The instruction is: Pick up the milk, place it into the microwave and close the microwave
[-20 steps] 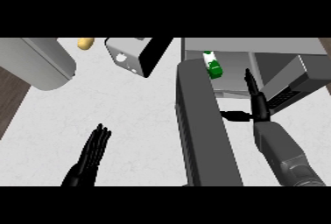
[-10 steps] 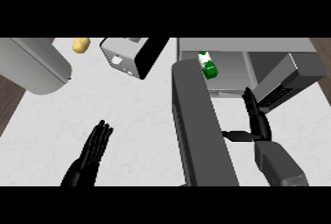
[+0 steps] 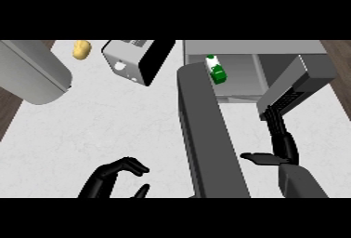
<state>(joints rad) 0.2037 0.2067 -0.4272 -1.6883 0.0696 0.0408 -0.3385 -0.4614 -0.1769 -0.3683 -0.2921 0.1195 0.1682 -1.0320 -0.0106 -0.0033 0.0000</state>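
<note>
Toaster [image 3: 132,65] upper counter [image 3: 103,125]; yellowish item, perhaps potato [image 3: 82,49], nearby; grey cylinder [image 3: 31,72] left.

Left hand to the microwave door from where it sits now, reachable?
Probably yes. The left hand sits low on the counter with fingers curled, holding nothing, and the open microwave door runs just to its right with only bare counter between. The milk already stands inside the microwave.

I assess this as a kitchen. A white marbled counter [image 3: 103,130] fills the frame; a toaster [image 3: 133,62] stands at upper centre, and an open microwave [image 3: 274,65] with its door [image 3: 209,139] swung out occupies the upper right.
</note>
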